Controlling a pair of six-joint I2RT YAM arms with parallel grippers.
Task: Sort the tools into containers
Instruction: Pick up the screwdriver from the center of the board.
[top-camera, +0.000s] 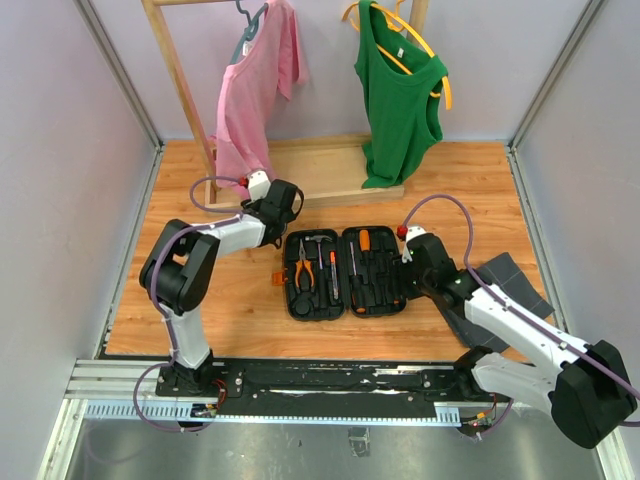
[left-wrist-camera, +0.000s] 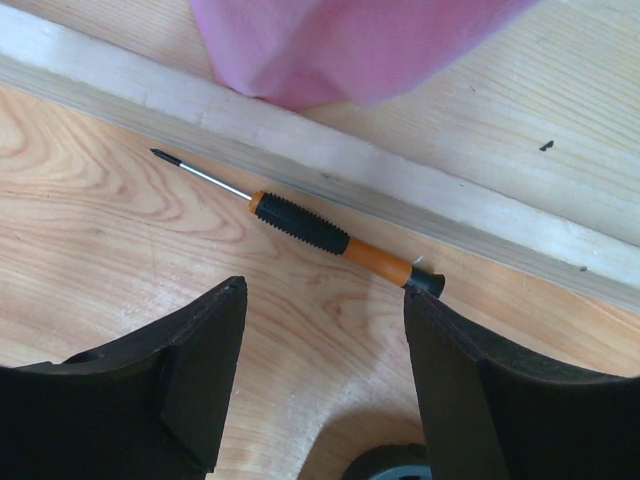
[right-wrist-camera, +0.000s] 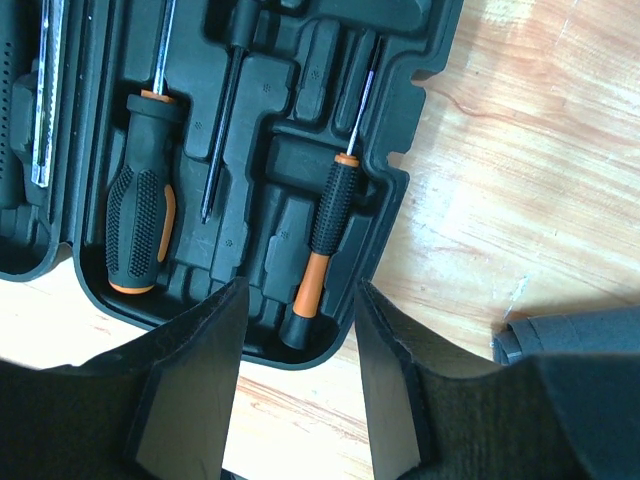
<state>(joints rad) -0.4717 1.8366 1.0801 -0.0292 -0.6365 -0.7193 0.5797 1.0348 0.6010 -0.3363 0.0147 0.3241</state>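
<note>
The black tool case (top-camera: 345, 272) lies open in the middle of the wooden table, with a hammer (top-camera: 318, 243), orange-handled pliers (top-camera: 304, 268) and screwdrivers in its slots. A loose black-and-orange screwdriver (left-wrist-camera: 300, 225) lies on the wood beside the rack's base board, just beyond my left gripper (left-wrist-camera: 325, 290), which is open and empty. My right gripper (right-wrist-camera: 300, 288) hovers open over the case's right corner (right-wrist-camera: 395, 210). A slim screwdriver (right-wrist-camera: 325, 225) rests in its slot just ahead of the fingers. A thick-handled screwdriver (right-wrist-camera: 140, 220) sits further left.
A wooden clothes rack (top-camera: 330, 180) with a pink shirt (top-camera: 255, 95) and a green top (top-camera: 400, 95) stands at the back. Pink cloth (left-wrist-camera: 340, 45) hangs beyond the loose screwdriver. A dark grey flat mat (top-camera: 510, 285) lies right of the case.
</note>
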